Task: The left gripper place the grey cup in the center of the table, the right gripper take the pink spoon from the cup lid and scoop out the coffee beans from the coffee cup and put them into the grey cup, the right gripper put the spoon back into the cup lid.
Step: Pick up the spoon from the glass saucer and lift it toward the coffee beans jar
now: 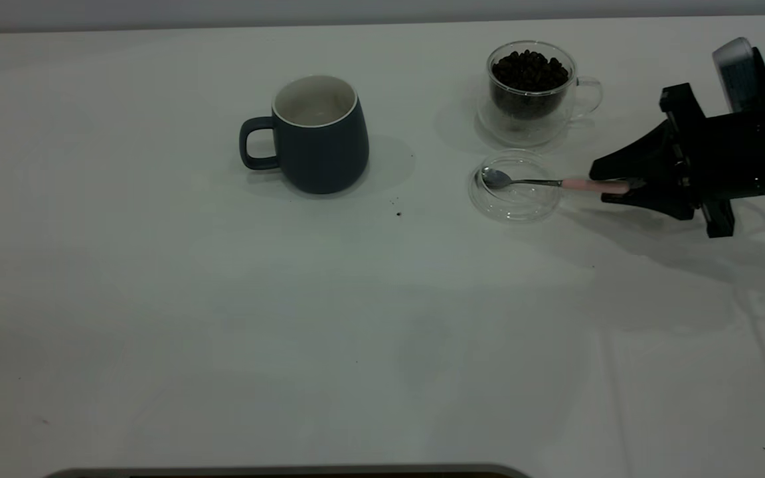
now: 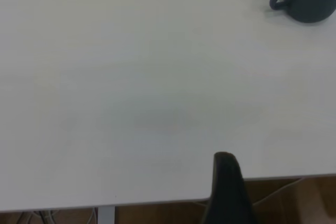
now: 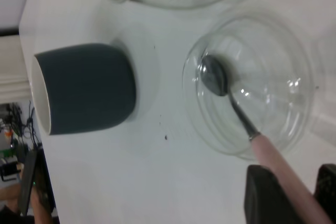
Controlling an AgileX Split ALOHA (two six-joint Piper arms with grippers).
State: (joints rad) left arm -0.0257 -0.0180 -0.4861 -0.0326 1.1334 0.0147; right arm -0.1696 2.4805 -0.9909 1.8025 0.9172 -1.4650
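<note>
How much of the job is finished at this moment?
Done: the grey cup stands near the table centre, empty inside. In hand: the right gripper is around the pink spoon handle; the spoon bowl lies in the lid. Left: scooping beans from the coffee cup, returning the spoon.

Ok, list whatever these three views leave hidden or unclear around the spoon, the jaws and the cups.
- Right gripper: whether its jaws clamp the pink spoon or only straddle it; the frame edge cuts them in the right wrist view.
- Left gripper: only one dark finger shows, left wrist view; absent from the exterior view.
- Grey cup: its bottom, hidden by its wall.
- Coffee cup: mostly cut off in the right wrist view.
</note>
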